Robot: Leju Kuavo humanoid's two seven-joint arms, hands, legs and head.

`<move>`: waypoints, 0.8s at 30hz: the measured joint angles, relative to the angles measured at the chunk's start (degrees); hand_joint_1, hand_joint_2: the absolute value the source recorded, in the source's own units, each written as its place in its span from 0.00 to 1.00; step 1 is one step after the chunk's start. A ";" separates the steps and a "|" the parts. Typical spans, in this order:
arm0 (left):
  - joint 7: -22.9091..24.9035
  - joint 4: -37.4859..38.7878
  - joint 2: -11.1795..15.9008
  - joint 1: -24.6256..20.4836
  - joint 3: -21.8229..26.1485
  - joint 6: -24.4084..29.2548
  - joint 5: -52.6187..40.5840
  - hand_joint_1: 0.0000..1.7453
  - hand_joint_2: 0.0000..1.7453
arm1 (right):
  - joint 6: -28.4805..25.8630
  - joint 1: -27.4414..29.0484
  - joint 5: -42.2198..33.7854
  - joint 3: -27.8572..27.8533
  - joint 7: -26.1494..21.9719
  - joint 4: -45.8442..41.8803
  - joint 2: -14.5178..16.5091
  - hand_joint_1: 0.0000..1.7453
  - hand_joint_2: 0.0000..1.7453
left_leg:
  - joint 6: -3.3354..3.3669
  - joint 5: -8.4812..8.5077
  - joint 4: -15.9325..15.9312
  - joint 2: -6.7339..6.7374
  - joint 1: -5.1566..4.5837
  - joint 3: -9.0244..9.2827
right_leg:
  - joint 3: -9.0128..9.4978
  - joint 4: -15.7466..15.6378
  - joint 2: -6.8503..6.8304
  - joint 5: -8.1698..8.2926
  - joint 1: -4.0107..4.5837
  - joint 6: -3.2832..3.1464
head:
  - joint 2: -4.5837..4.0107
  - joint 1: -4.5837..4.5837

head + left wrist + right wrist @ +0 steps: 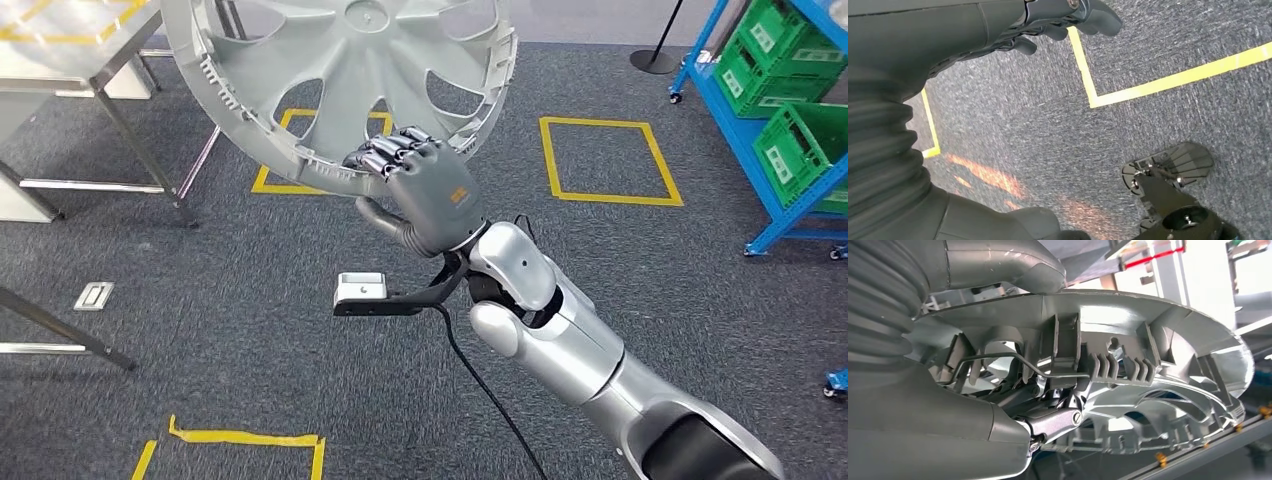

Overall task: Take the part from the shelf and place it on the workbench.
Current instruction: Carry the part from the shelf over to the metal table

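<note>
— Grey carpet [250, 330] covers the floor, with yellow tape squares [610, 160] marked on it. What is the robot holding?

— A silver wheel cover [340, 70], a large round plastic part with spokes and cut-outs. The right hand [425, 185] grips it at the lower rim, fingers [385, 152] curled over the edge and the thumb underneath. The cover is up in the air in front of the robot, tilted, its inner side with clips turned toward the camera.

— Does the wrist camera confirm the grip?

— Yes. In the right wrist view the wheel cover's rim [1128, 365], with its ribs and a wire retaining ring, sits clamped between the grey thumb [998, 262] on one face and the darker fingers on the other.

— And the other hand?

— The left hand [1048, 25] hangs over the carpet, beside a corner of yellow tape. Its fingers are loosely bent with nothing between them.

— Where is the workbench?

— A metal-legged table [70, 50] stands at the upper left of the head view, just beyond the wheel cover's edge. The cover is not on it.

— Anything else around?

— A blue shelf [740, 120] at the right edge carries green crates [800, 150]. A small white plate [93, 295] is set into the carpet at the left.
</note>
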 joint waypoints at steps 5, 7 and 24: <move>0.12 0.01 -0.01 0.01 0.00 0.00 0.00 0.00 1.00 | 0.02 -0.10 -0.03 0.00 -0.04 -0.15 0.08 1.00 1.00 | 1.03 0.35 -0.19 -1.88 0.15 -0.20 | -1.00 2.94 2.05 -2.13 -0.39 1.01 | -0.01 0.11; 0.26 0.01 -0.03 -0.11 0.00 0.01 0.01 0.00 1.00 | 0.05 -0.03 -0.06 0.00 -0.04 -0.28 0.05 1.00 1.00 | 1.84 0.70 -0.40 -3.92 0.37 -0.27 | -4.31 10.57 5.32 -6.24 -0.77 1.85 | -0.01 0.23; 0.93 0.09 -0.16 0.09 0.00 0.10 0.02 0.00 1.00 | 0.91 0.29 0.01 -0.05 0.49 -1.07 0.45 1.00 1.00 | -1.33 -5.26 13.57 -4.12 0.31 -7.90 | 0.07 -1.03 4.77 1.08 -0.74 -1.22 | -0.01 -0.53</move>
